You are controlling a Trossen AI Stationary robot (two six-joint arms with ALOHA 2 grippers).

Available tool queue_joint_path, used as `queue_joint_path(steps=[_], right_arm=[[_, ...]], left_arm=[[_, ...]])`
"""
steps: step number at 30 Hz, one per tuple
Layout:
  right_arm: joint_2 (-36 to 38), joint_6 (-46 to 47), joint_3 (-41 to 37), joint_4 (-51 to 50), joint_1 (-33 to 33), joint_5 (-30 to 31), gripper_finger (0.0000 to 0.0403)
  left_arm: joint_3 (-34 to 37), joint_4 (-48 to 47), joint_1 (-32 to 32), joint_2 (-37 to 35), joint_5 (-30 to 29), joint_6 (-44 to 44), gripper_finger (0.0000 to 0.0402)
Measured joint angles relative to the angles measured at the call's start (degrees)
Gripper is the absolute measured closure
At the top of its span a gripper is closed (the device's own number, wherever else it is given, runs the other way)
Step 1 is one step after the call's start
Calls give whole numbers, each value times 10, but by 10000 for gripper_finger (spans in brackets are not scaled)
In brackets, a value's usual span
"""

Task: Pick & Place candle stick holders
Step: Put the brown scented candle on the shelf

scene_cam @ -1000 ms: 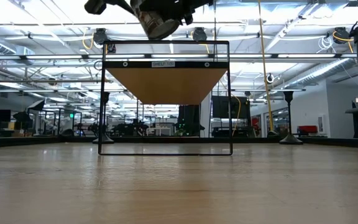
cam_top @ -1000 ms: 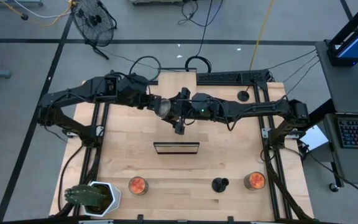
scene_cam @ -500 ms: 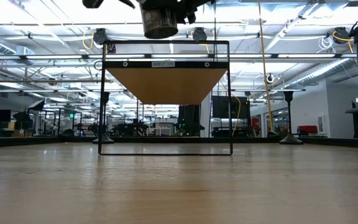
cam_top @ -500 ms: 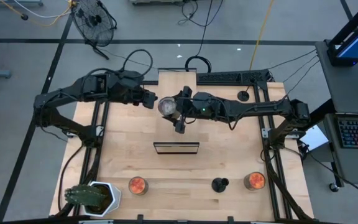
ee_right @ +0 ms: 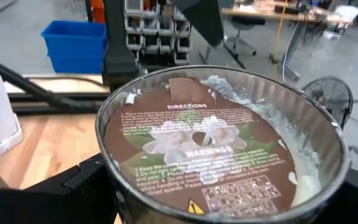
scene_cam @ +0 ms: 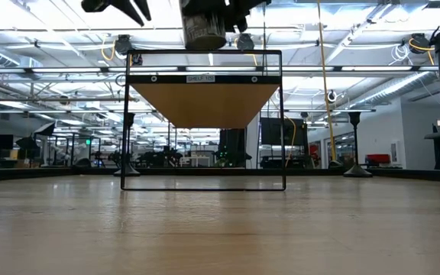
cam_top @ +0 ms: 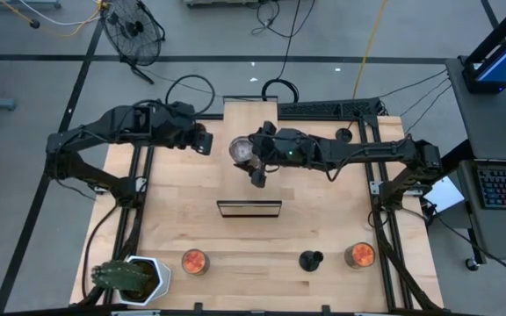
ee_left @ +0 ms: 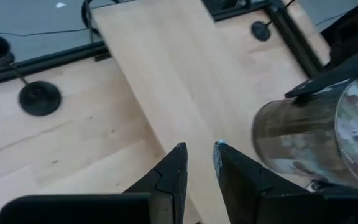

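My right gripper (cam_top: 248, 154) is shut on a round glass jar (cam_top: 240, 151), held high over the table's far middle, above the shelf (cam_top: 249, 208). The jar also shows in the low view (scene_cam: 204, 27). My left gripper (cam_top: 204, 141) is just left of the jar and apart from it, its fingers (ee_left: 174, 171) a narrow gap apart and empty. One black candle stick holder (cam_top: 311, 260) stands on its disc base near the front edge. A second (cam_top: 344, 135) stands at the far right corner. A third (ee_left: 39, 98) shows only in the left wrist view and the low view. My right gripper pinches the jar's round side wall (ee_right: 114, 186) between its two fingers, one on each side. The jar's labelled round end (ee_right: 197, 140) faces the wrist camera. The jar hangs below the gripper, about upright and lifted clear of everything.
A wire-frame shelf with a wooden board (scene_cam: 203, 103) stands mid-table. Two jars with orange tops (cam_top: 194, 261) (cam_top: 359, 254) and a white pot with a plant (cam_top: 130, 276) stand along the front edge. Bare wood lies left and right of the shelf.
My left gripper has drawn back from the jar toward the table's left edge. My right gripper has kept the jar and shifted a little toward the right edge. The jar has turned from tilted to about upright.
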State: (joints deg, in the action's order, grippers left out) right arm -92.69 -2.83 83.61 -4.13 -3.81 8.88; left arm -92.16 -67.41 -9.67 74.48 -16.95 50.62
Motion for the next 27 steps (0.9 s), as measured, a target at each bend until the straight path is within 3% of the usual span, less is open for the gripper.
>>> queue_joint_path(steps=[15, 27], right_arm=[[16, 51, -1, -175, 0, 0, 53], [15, 98, -61, -152, 28, -30, 54]], left_arm=[[24, -29, 13, 0, -59, 12, 314], [64, -28, 36, 0, -61, 50, 314]])
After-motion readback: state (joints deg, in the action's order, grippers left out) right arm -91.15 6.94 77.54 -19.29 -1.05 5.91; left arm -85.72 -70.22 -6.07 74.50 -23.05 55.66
